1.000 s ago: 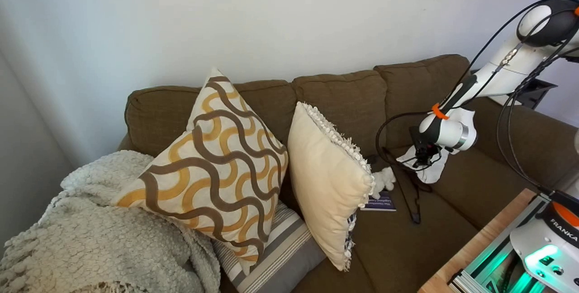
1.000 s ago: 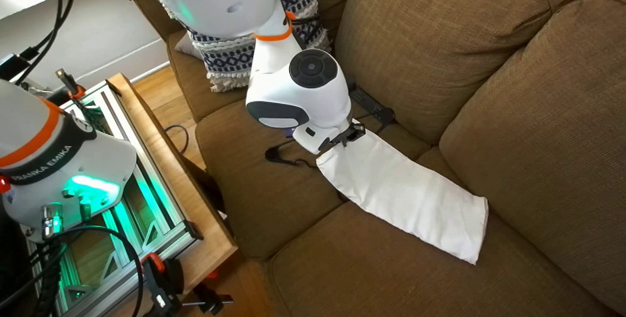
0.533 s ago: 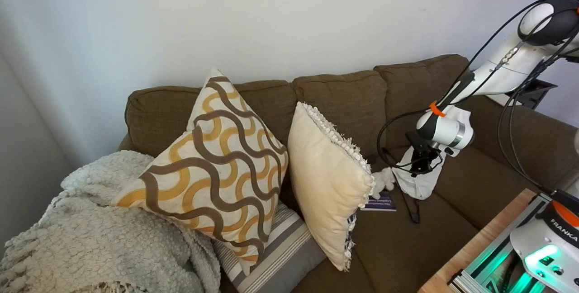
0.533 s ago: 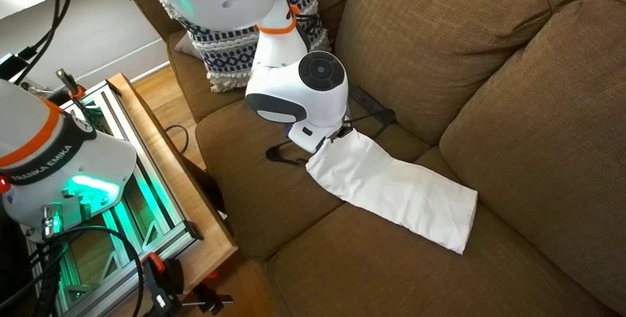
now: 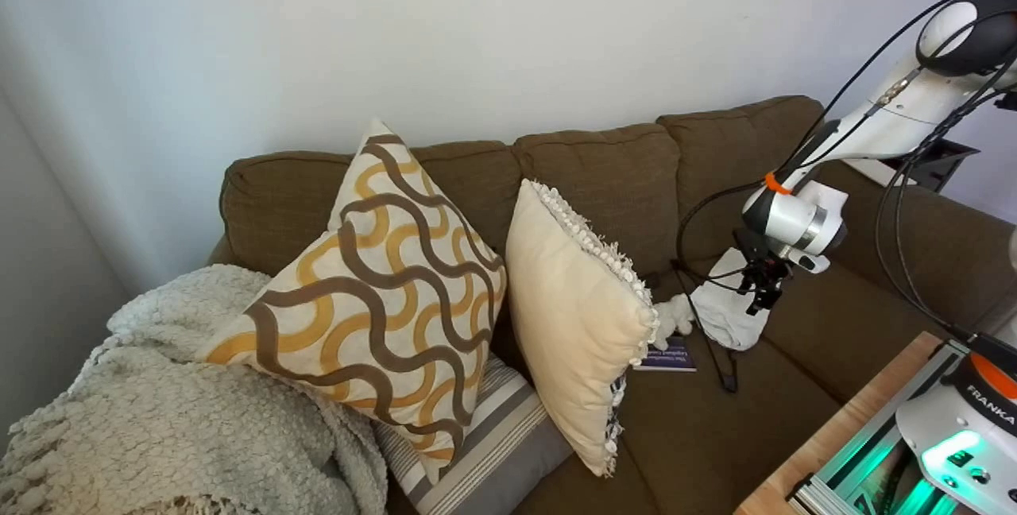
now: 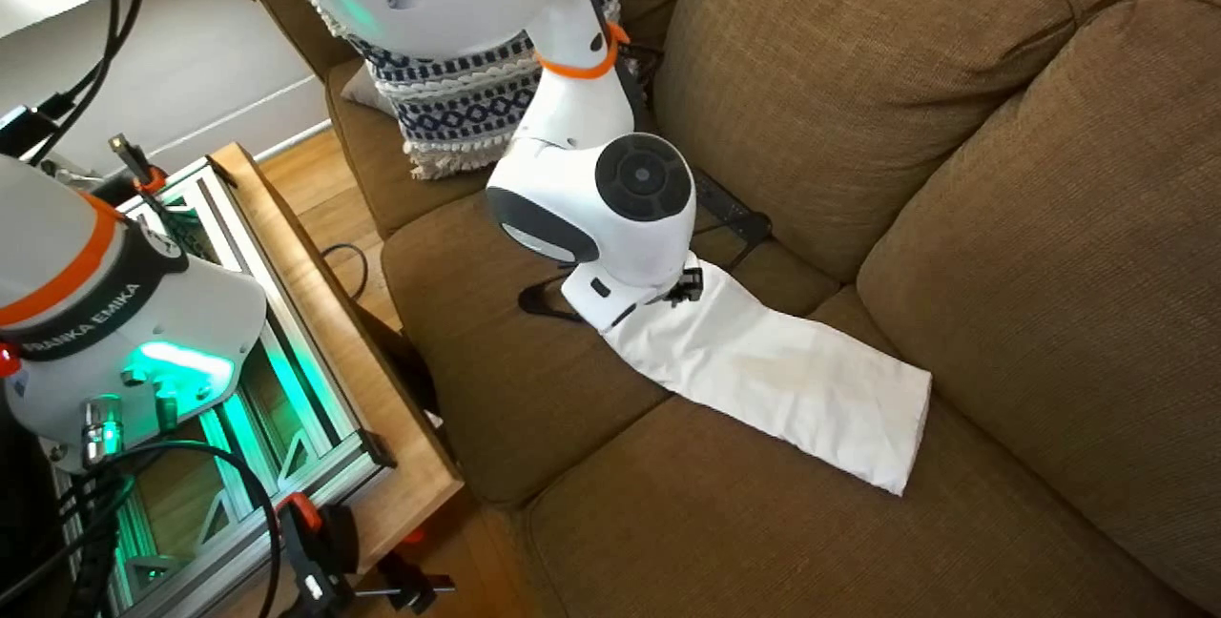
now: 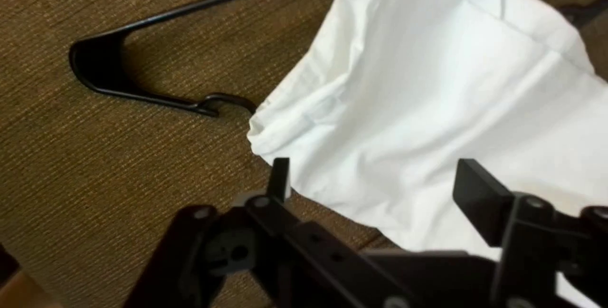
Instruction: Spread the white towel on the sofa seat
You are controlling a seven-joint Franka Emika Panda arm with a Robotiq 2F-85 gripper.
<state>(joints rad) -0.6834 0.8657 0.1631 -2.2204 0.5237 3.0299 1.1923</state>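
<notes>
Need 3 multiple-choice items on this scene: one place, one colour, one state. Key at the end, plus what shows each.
1. Where does the white towel lie?
A) On the floor
B) On the wooden table
C) On the sofa seat

2. What colour is the hanger?
A) Black
B) White
C) Red

3. How does the gripper stand?
A) Shut on the towel
B) Open
C) Shut on nothing

Key:
1: C, since an exterior view shows it stretched along the brown sofa seat.
2: A, since the wrist view shows its dark arm and hook on the sofa seat, running up to the towel's edge.
3: B, since in the wrist view the fingers stand wide apart.
</notes>
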